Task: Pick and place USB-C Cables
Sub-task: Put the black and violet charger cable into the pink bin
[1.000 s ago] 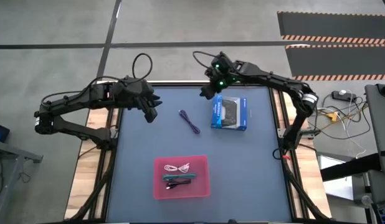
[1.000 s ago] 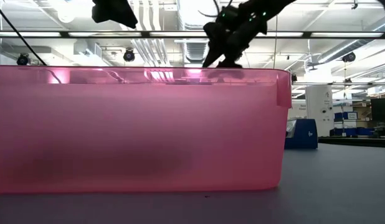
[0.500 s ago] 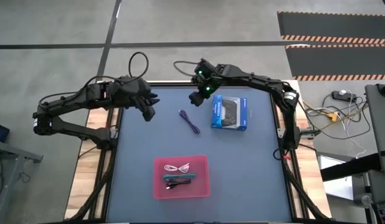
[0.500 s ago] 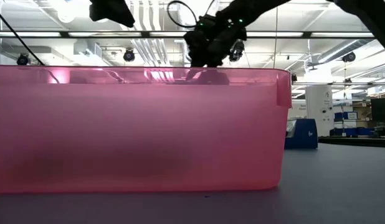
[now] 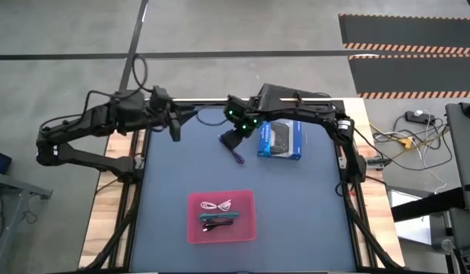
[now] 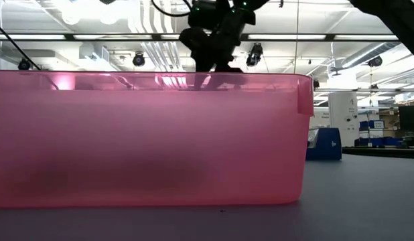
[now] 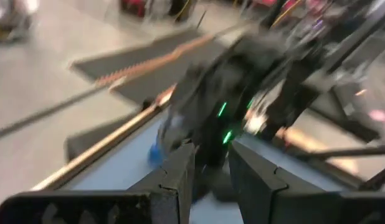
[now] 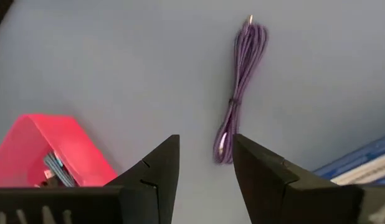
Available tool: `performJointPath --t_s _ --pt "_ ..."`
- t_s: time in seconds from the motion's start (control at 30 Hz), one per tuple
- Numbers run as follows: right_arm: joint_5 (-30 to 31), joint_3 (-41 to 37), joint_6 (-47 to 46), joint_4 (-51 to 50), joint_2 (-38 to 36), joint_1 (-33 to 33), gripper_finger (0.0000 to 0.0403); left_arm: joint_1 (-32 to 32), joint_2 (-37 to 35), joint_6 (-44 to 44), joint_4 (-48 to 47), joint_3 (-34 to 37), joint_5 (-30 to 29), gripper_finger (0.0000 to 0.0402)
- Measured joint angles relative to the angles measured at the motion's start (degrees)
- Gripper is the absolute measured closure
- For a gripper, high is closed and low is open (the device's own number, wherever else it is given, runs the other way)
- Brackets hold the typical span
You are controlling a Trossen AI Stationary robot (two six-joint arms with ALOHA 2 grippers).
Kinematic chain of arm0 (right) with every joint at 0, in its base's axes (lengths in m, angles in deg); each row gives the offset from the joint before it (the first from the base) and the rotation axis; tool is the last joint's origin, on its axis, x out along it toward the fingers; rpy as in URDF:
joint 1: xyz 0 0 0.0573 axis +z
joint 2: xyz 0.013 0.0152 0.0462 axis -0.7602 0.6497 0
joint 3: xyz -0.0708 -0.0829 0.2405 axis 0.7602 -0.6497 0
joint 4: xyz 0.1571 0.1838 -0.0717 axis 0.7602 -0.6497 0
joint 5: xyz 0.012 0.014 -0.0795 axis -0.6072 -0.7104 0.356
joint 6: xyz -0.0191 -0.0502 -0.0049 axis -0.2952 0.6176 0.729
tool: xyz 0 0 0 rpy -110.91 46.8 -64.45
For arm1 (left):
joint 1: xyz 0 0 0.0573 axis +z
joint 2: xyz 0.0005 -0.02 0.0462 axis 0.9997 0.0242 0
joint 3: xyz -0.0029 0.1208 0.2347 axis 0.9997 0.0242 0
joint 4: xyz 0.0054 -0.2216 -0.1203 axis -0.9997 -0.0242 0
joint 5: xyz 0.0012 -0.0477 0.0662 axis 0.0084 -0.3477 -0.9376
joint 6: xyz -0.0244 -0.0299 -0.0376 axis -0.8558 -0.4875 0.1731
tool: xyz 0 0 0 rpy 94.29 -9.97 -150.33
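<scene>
While the right gripper [image 5: 233, 138] hangs above the purple cable [image 8: 237, 93], fingers apart, that cable lies bundled on the desk [image 5: 296, 198] beside the blue-and-black box [image 5: 281, 139]: probably light, soft, floppy. Pinch its tied middle. The other cables sit in the pink tray [image 5: 246, 230]. The left gripper [image 5: 174, 131] is rising and turning, slightly parted.

A blue-and-black rectangular box [image 5: 280, 139] lies flat on the dark table top [image 5: 296, 205] toward its far right side. A pink tray [image 5: 220, 217] sits near the front edge (its translucent wall [image 6: 147, 137] fills most of the low view). Striped floor mats [image 5: 406, 46] lie beyond the table.
</scene>
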Motion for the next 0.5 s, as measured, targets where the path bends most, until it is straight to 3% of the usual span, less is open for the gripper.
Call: performJointPath --t_s 0.2,0.5 --pt "3.4 -0.6 -5.2 -0.9 0.2 2.5 0.0266 -2.6 -1.9 4.0 9.4 1.3 0.0 0.0318" --pt "6.1 -4.7 -6.4 2.2 0.3 3.0 0.0266 -4.4 -3.1 2.7 17.5 3.1 0.0 0.0318"
